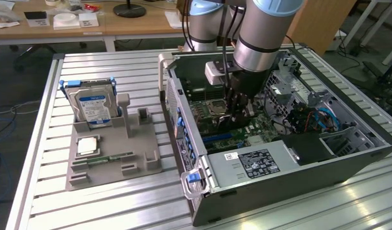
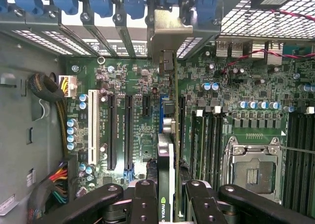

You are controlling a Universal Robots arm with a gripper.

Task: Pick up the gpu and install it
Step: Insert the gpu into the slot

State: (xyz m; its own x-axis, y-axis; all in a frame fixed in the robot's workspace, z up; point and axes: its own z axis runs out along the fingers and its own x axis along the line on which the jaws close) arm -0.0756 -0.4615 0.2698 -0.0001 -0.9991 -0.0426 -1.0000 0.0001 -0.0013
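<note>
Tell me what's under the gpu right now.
The gpu, held edge-on by the gripper, stands over the green motherboard. A blue slot shows beside it. Whether its connector sits in that slot is covered by the card itself.

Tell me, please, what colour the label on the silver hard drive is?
The label is blue and white, clearest in the exterior view.

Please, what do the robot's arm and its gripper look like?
The arm is a thick silver-grey tube with light blue joint caps and a black band. A small white box is mounted at the wrist, and black cables run along it. The gripper is black; its fingers are jointed black bars with round pivot pins.
</note>
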